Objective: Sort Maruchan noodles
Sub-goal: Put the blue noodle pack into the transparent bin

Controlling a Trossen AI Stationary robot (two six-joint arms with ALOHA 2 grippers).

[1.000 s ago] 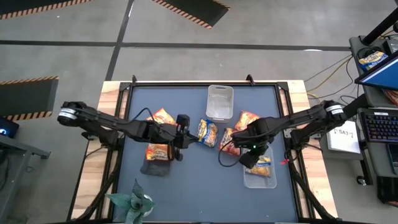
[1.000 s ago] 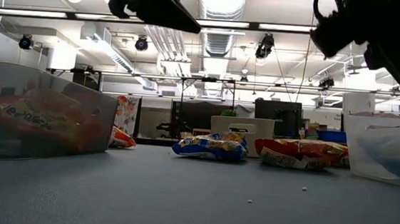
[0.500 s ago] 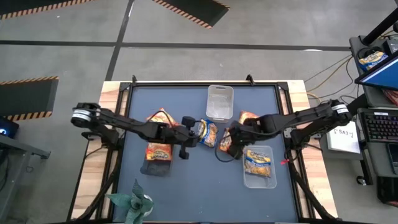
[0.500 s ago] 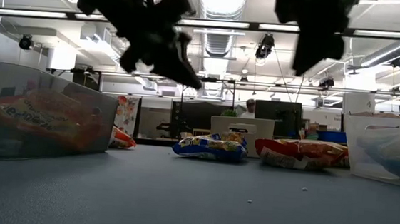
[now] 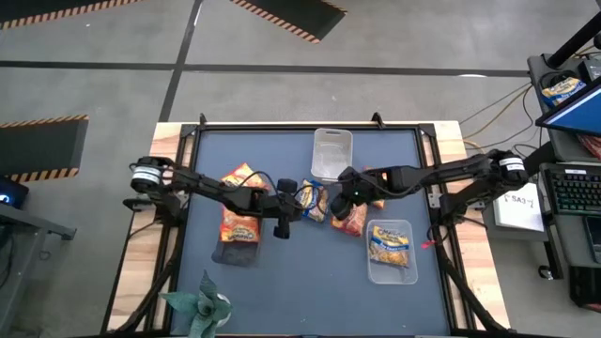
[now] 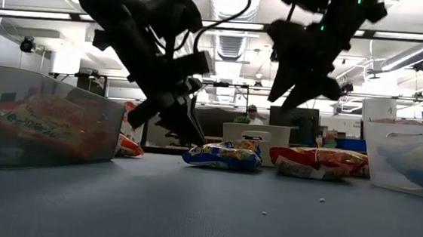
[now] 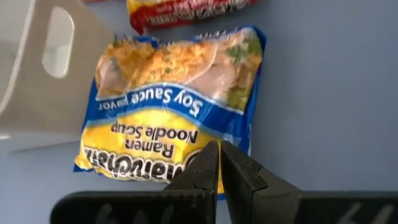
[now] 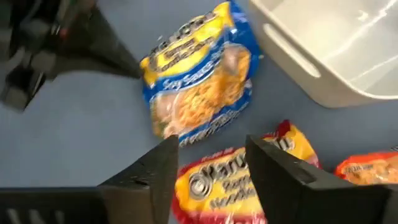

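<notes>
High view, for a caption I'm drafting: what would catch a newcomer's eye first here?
Both dark arms reach in over the middle of the grey mat toward one blue-and-yellow noodle packet; the left pincer hangs shut beside it, the right pincer open on its other side. Orange-red packets lie by the right pincer. Three clear tubs stand out: one holding orange packets under the left arm, one holding a blue-and-yellow packet, one empty tub behind the middle.

The middle of the near half of the table [image 5: 300,282] lay bare. Mid-table, the blue packet [image 5: 313,199] sat hemmed between the left gripper [image 5: 285,208] and right gripper [image 5: 346,188], an empty tub [image 5: 331,155] just beyond.
</notes>
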